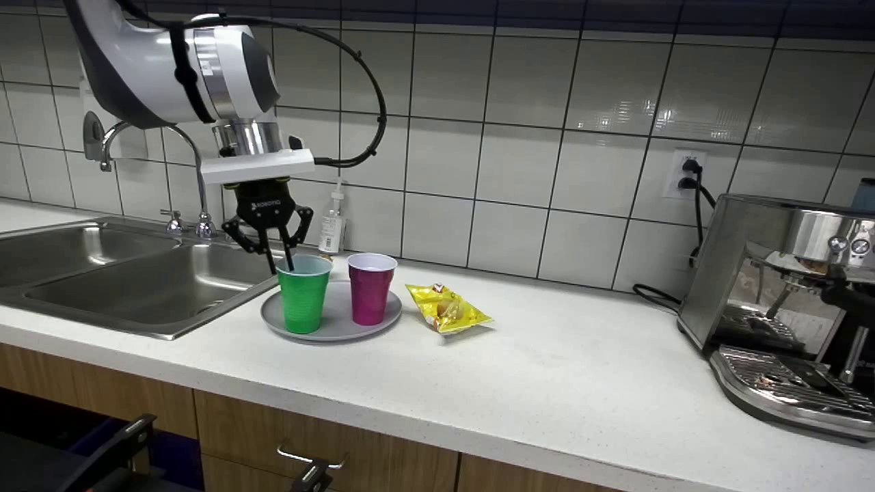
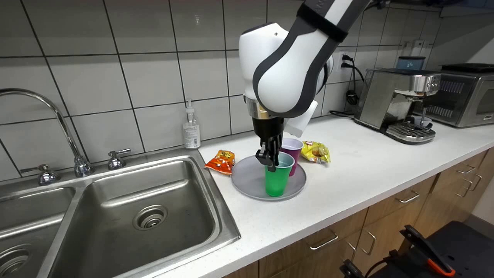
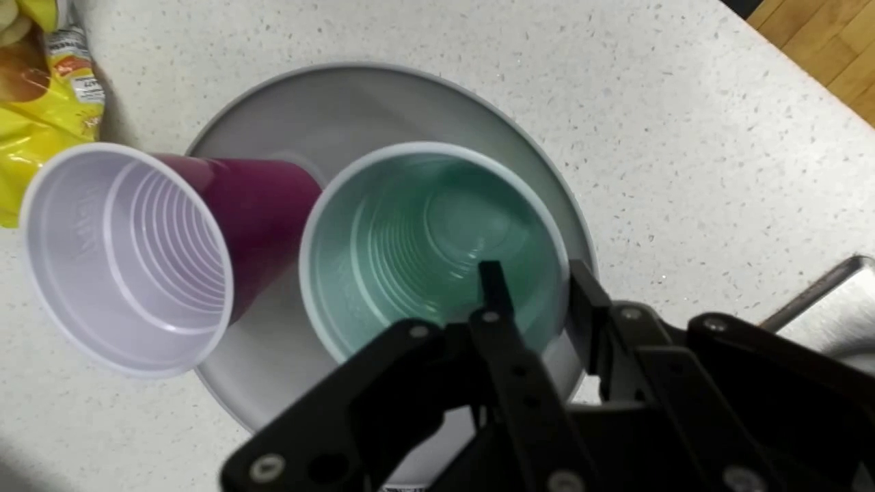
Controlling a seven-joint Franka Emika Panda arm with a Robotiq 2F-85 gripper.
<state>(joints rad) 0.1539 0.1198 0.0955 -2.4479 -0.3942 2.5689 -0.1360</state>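
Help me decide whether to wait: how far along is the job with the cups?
Done, apparently: the green cup and purple cup stand upright on the plate. In hand: the gripper straddles the green cup's rim; in the wrist view the inner finger sits apart from the wall, so it looks unclamped. Left, probably: opening off that rim and backing out.

Big, pale tiles (image 1: pixel 608 102) cover the wall (image 2: pixel 154 81), and light shines on some. Along it runs a long white surface (image 1: pixel 581 383), with a silver sink (image 2: pixel 173 189) set in and brown drawers (image 1: pixel 396 447) below.
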